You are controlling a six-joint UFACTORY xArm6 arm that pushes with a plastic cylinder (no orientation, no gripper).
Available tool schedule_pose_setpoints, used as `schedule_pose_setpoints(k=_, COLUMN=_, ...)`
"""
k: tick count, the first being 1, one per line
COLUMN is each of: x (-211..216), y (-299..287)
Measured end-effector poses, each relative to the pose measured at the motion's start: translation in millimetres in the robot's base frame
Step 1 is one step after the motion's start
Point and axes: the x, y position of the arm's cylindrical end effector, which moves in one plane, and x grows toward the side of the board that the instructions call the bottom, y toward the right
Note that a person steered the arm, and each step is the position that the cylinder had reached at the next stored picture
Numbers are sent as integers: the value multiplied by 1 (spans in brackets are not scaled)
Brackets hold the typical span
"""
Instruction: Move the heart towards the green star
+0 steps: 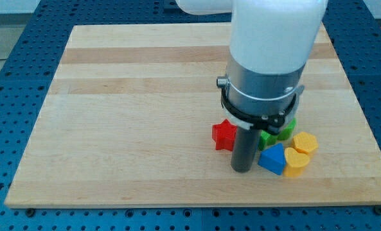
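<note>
A dark rod hangs from a large white and grey robot arm (pixel 267 58), and my tip (pixel 242 170) rests on a pale wooden board (pixel 132 109) near the board's bottom edge, right of centre. The rod has no jaws, so there is nothing to open or close, and it holds nothing. Just to the view's left of the rod, slightly higher, lies a red star (pixel 224 135), very close to it. Just to the view's right of my tip sits a blue block (pixel 273 158), its shape unclear, close beside the rod. Touching the blue block on its right is the yellow heart (pixel 296 163), near the board's bottom edge. Above the heart is a yellow hexagon (pixel 305 142). A green block (pixel 277 133), partly hidden behind the arm, lies above the blue block and left of the hexagon. The board lies on a blue perforated table (pixel 23 45).
</note>
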Motion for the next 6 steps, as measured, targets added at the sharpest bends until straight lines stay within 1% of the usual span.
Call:
schedule_pose_setpoints(k=1, x=41, y=10)
schedule_pose_setpoints(k=2, x=36, y=66)
schedule_pose_setpoints(k=3, x=21, y=126)
schedule_pose_setpoints(k=4, x=2, y=147)
schedule_pose_setpoints(k=5, x=1, y=108)
schedule_pose_setpoints(k=6, x=15, y=87)
